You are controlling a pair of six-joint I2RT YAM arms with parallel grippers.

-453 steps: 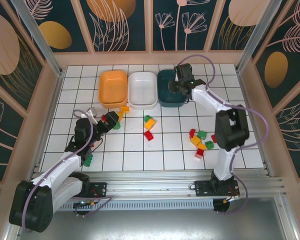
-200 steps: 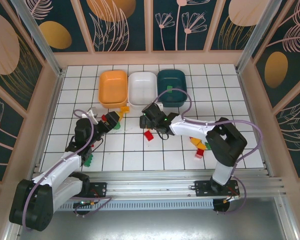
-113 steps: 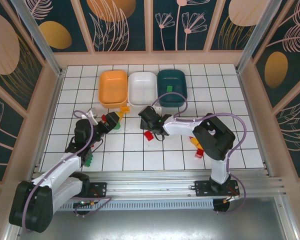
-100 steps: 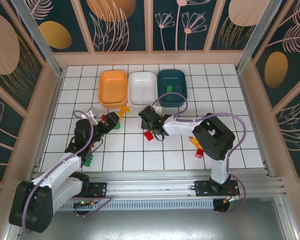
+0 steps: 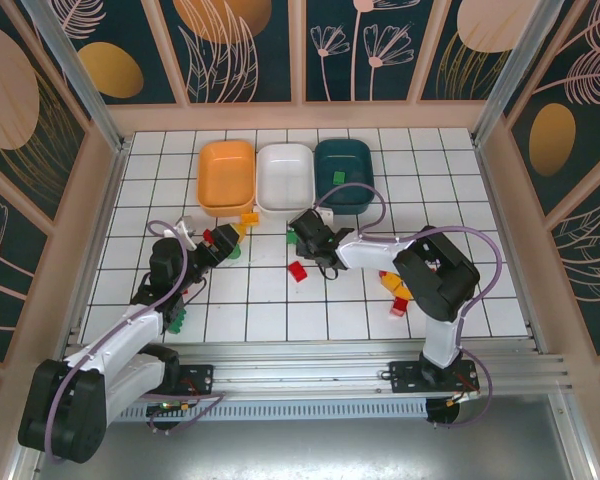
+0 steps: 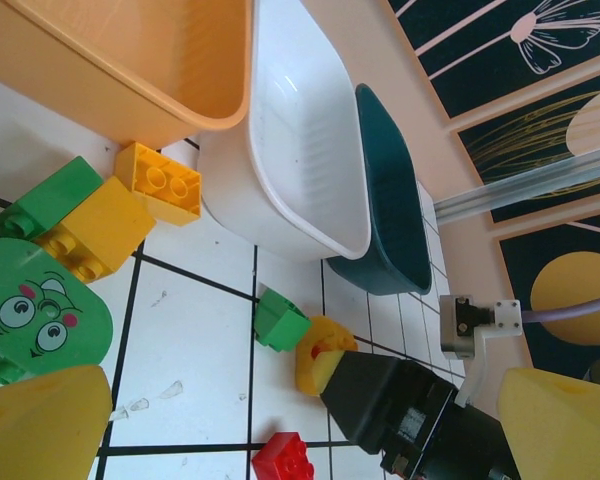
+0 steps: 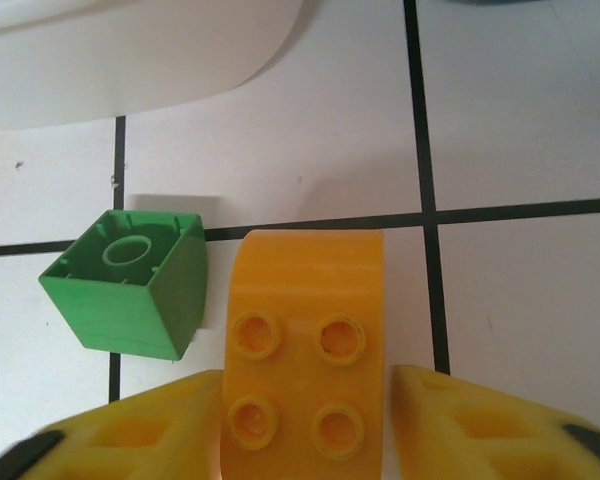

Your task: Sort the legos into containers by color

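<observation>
A yellow-orange lego [image 7: 305, 345] lies studs-up on the white tiles with a green lego [image 7: 130, 282] just to its left. My right gripper [image 7: 308, 405] is open and straddles the yellow-orange lego: the left pad touches it and a thin gap shows at the right pad. From above, the right gripper [image 5: 308, 240] sits below the white tray [image 5: 285, 160], and the green lego [image 5: 292, 237] is beside it. My left gripper [image 5: 218, 245] is open and holds nothing. The orange tray [image 5: 226, 165] and the dark teal tray [image 5: 355, 160] flank the white one.
A red lego [image 5: 297, 270] lies below the right gripper. More legos are clustered at the right [image 5: 395, 285]. Yellow legos [image 6: 160, 182] and a green one [image 6: 45, 200] lie near the left gripper, by the orange tray. A green lego [image 5: 339, 177] rests in the teal tray.
The right arm swung from the teal tray down to the legos below the white tray and has now shifted slightly right, around the yellow-orange lego. The left arm has not moved.
</observation>
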